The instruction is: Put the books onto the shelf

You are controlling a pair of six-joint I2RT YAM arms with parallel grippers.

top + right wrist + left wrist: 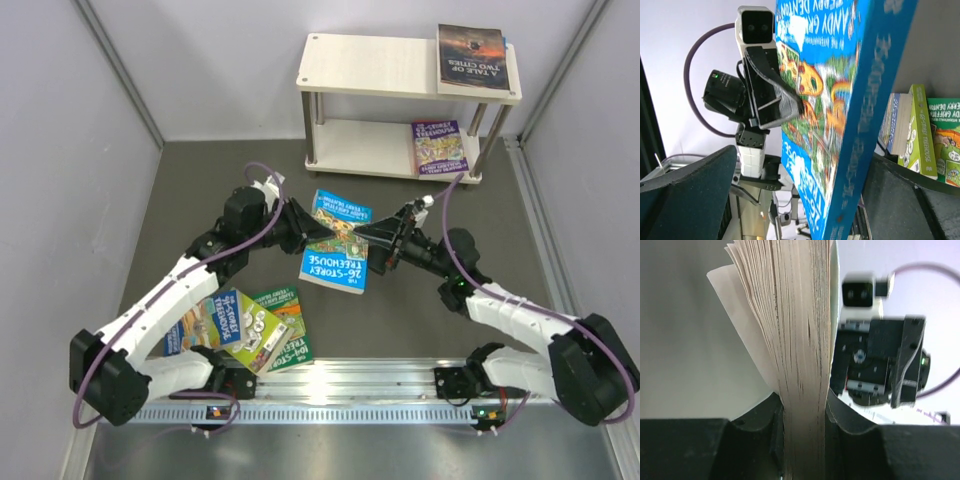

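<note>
A blue "26-Storey Treehouse" book (336, 242) hangs above the table between both grippers. My left gripper (303, 228) is shut on its page edge; in the left wrist view the pages (800, 340) are pinched between the black fingers (755, 435). My right gripper (385, 240) is open around the book's spine (865, 125), and its left finger (690, 190) stands clear of the cover. The shelf (380, 65) stands at the back, with a dark book (472, 57) on its top board and a purple book (438, 147) on the lower board. More books (250, 325) lie at the front left.
The loose pile at the front left, green and blue covers (917, 132), lies partly under my left arm (170, 300). Grey walls close in both sides of the table. A metal rail (350, 385) runs along the near edge.
</note>
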